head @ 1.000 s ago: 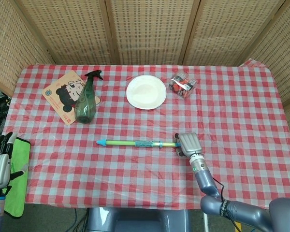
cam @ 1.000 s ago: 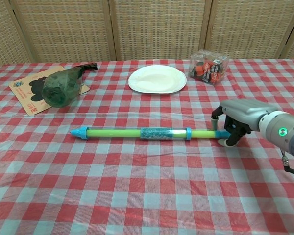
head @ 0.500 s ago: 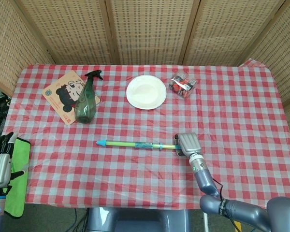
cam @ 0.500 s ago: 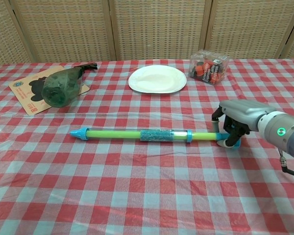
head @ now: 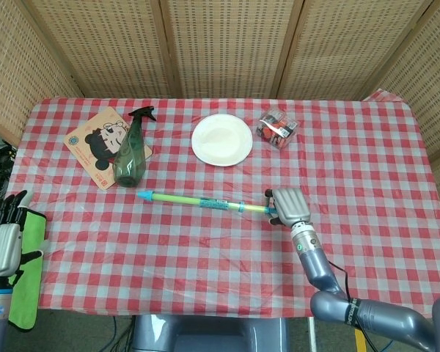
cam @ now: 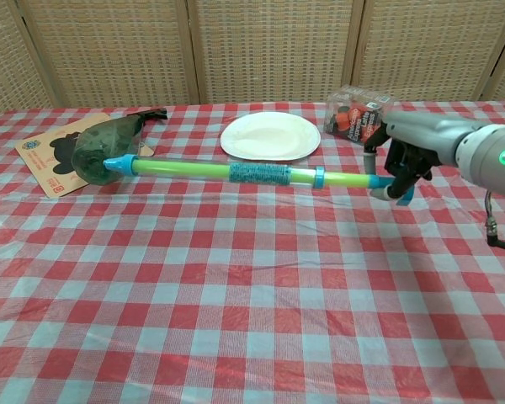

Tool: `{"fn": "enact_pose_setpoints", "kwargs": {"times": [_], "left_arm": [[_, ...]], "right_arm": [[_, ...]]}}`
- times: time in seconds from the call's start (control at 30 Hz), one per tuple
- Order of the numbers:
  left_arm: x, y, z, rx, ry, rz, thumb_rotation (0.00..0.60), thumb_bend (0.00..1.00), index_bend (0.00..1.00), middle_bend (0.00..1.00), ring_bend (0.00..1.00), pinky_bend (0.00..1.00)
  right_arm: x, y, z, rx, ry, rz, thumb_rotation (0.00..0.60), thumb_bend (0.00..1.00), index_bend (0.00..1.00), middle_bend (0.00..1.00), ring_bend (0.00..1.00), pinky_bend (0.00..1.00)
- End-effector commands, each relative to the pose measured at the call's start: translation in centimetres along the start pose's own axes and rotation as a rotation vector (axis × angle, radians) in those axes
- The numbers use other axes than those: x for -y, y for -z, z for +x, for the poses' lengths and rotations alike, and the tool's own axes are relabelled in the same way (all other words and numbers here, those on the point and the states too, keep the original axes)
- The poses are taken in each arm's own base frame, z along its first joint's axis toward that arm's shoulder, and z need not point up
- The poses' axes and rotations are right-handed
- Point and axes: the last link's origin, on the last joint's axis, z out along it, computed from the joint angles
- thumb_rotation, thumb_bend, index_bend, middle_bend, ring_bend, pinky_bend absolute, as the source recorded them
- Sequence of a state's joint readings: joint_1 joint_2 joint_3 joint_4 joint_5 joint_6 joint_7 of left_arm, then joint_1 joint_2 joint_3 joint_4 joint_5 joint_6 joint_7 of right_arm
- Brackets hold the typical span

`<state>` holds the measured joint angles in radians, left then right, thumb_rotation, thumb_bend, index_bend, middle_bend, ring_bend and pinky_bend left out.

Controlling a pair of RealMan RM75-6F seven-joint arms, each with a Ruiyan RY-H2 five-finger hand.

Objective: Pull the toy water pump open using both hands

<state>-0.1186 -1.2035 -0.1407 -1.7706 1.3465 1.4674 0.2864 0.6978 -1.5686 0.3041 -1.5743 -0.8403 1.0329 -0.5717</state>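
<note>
Here, a clear plastic box (head: 279, 127) of small red and black items sits beyond the right hand (cam: 401, 156), which grips the long green-and-blue toy water pump (cam: 236, 172); the left hand (head: 3, 238) hangs open off-counter.

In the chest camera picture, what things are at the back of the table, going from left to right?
Cartoon mat → green spray bottle → white plate → clear box of small items. In front of them, the right hand holds the toy water pump.

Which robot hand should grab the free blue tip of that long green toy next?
The left robot hand, probably. The right robot hand already grips the toy water pump at its handle end, and the blue tip points toward the left side.
</note>
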Motion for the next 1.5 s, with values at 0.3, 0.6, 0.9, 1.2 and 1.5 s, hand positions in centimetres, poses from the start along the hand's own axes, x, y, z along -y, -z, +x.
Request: {"fn": "enact_pose_setpoints", "kwargs": {"times": [0.3, 0.6, 0.9, 1.2, 1.5], "left_arm": [[-4.0, -4.5, 3.8, -0.044, -0.045, -0.085, 0.600, 0.21, 0.14, 0.00, 0.00, 0.00], [-9.1, -10.2, 5.6, 0.003, -0.113, -0.153, 0.600, 0.21, 0.12, 0.00, 0.00, 0.00], [-12.6, -12.9, 5.0, 0.006, -0.143, -0.188, 0.600, 0.21, 0.18, 0.00, 0.00, 0.00], [-14.9, -14.1, 4.4, 0.075, -0.086, -0.210, 0.600, 0.21, 0.27, 0.54, 0.50, 0.46], [-16.9, -15.1, 4.5, 0.241, -0.043, -0.209, 0.600, 0.22, 0.42, 0.85, 0.76, 0.66]], "right_arm": [[1.1, -0.6, 3.8, -0.033, 0.014, 0.023, 0.600, 0.52, 0.81, 1.00, 1.00, 0.74], [1.4, -0.9, 5.6, -0.043, 0.018, 0.018, 0.600, 0.52, 0.81, 1.00, 1.00, 0.74], [1.5, -1.0, 6.2, -0.044, 0.022, 0.014, 0.600, 0.52, 0.81, 1.00, 1.00, 0.74], [1.6, -1.4, 6.0, -0.032, 0.023, 0.014, 0.600, 0.52, 0.81, 1.00, 1.00, 0.74], [1.4, -1.8, 5.6, -0.022, 0.020, 0.012, 0.600, 0.52, 0.81, 1.00, 1.00, 0.74]]}}
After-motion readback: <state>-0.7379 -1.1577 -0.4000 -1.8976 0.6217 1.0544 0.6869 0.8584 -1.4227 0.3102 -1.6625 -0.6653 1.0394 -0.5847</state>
